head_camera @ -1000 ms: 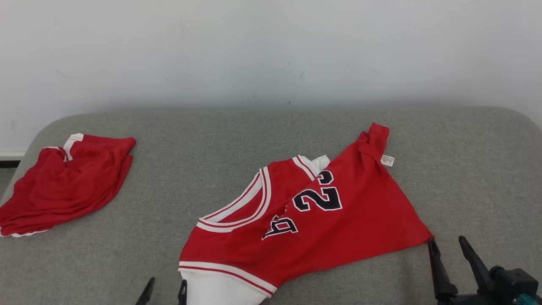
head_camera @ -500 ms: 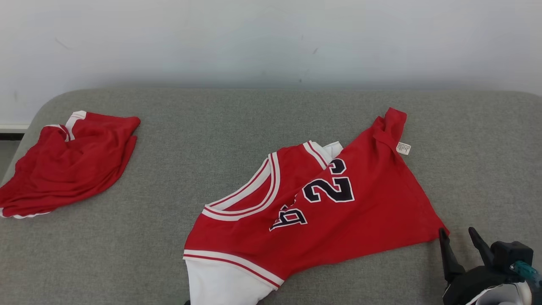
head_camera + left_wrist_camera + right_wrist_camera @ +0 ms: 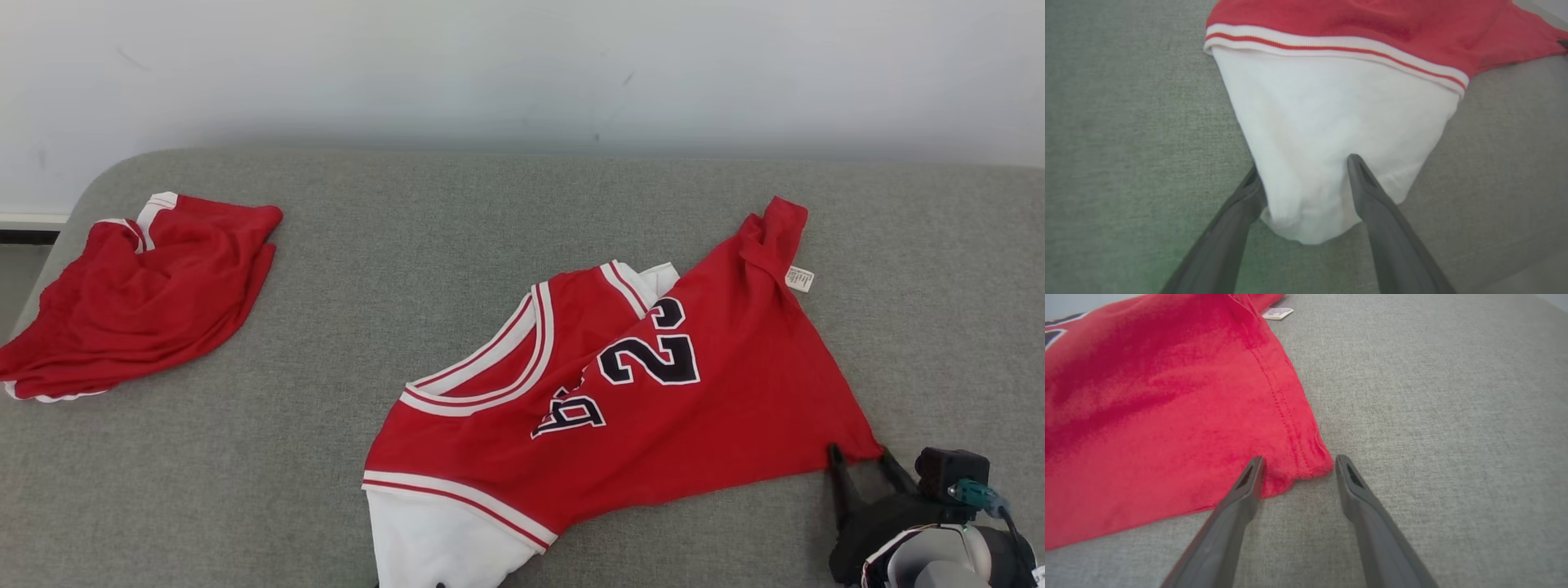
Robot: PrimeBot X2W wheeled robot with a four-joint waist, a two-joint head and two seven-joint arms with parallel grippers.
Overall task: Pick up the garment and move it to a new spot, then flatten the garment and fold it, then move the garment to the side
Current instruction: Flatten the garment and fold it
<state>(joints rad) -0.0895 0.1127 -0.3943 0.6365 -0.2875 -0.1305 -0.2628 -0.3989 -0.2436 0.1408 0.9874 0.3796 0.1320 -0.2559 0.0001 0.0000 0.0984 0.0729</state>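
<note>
Red jersey [image 3: 718, 408] corner between spread right fingers [image 3: 1357, 498]; white sleeve [image 3: 1331, 114] between spread left fingers [image 3: 1370, 204]; nothing pinched.

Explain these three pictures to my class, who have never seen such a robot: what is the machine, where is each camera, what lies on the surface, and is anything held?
The machine is a wheeled robot with two arms, each ending in a two-fingered claw. The wide picture comes from a camera on its head, looking down at a grey padded surface. On it lie a red basketball jersey numbered 23 and, at the far left, a crumpled red garment. The other two pictures come from cameras on the wrists, looking along the fingers. The left claw stands open around the jersey's white sleeve. The right claw stands open around a red hem corner. Nothing is gripped yet.
</note>
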